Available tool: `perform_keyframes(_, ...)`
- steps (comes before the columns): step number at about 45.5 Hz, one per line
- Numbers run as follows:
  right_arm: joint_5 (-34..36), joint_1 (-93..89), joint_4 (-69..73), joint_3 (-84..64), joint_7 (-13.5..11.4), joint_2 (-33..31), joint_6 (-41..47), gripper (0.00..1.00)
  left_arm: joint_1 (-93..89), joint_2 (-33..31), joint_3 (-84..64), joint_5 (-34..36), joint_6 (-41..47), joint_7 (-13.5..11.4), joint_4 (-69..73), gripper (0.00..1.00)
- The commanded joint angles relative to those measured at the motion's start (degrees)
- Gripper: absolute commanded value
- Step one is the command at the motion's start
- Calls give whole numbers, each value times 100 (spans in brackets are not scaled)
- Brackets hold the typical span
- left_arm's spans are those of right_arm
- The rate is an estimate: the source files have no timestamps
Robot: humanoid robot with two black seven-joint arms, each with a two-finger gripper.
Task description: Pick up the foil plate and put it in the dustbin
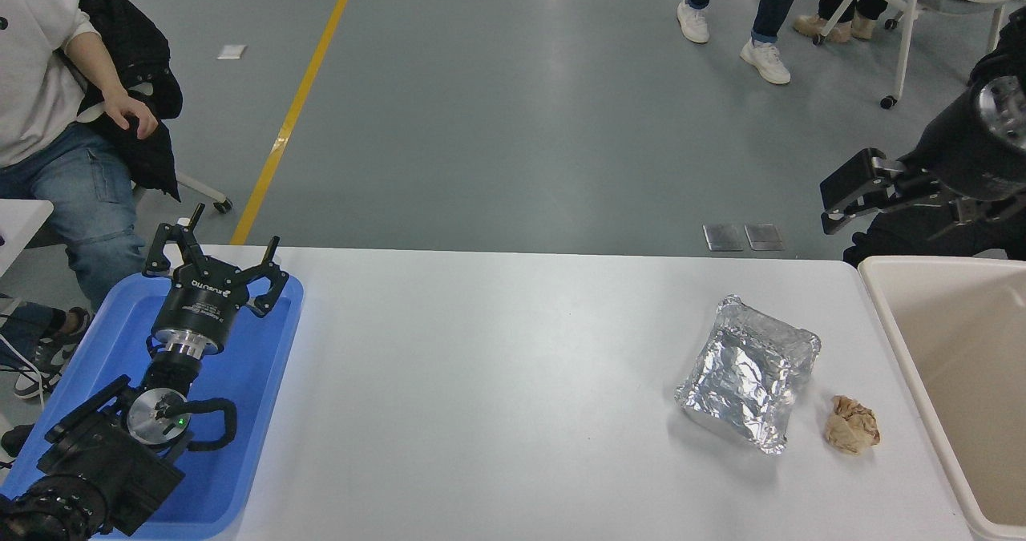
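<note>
Head view: paper ball (853, 424) (brown) beside foil plate (749, 373).

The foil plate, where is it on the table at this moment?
In the head view the foil plate lies on the right part of the white table, just left of the crumpled brown paper ball and the dustbin.
</note>
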Motion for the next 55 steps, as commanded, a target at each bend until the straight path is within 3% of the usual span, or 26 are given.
perform_keyframes(1,-17,11,2,20,0,-14,0,100,-2,0,1,8,0,-9,0,100)
perform_keyframes(55,-158,-270,-235,-24,0,-172,0,100,-2,0,1,8,0,0,0,100)
